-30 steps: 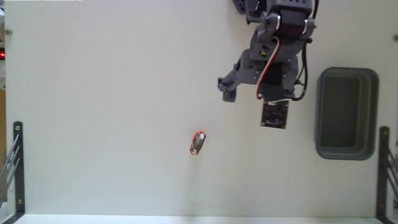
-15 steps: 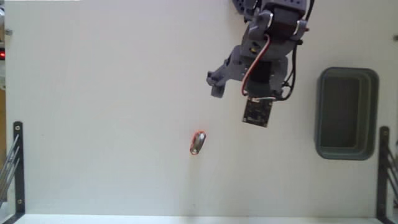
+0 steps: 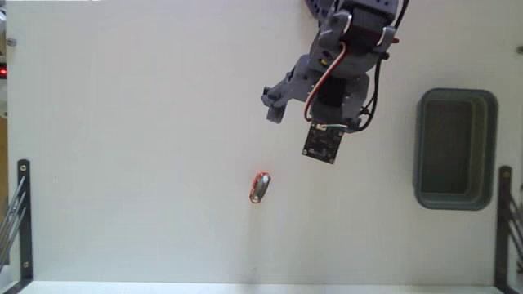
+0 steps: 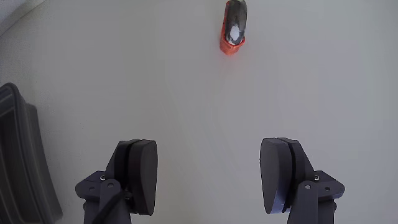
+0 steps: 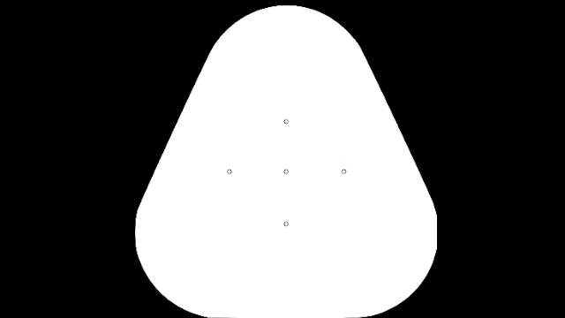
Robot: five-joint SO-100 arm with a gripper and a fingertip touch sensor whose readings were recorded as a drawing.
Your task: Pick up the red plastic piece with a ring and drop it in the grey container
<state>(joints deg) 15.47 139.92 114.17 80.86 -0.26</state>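
A: Where do we stand? Starting with the biggest thing, the white worktop (image 3: 131, 122) carries everything, and on it we count one arm (image 3: 343, 65), reaching in from the top edge of the fixed view.

B: Agreed, one arm. Next down in size is the grey container (image 3: 456, 149), also just one, sitting at the right of the fixed view. We see nothing inside it, so we judge the drop has not been made.

A: And the gripper (image 4: 208, 177)? In the wrist view its two fingers (image 4: 138, 174) are spread wide apart with only bare worktop between them. We are holding nothing.

B: Right. Smallest of all is the red piece with a ring (image 3: 260, 187), a single one. It lies flat on the worktop near the middle of the fixed view, well apart from the container and clear of the arm. In the wrist view it sits ahead of the fingers, near the top edge.

A: So by our reckoning nothing is finished: reaching the piece, closing on it, carrying and dropping all remain.
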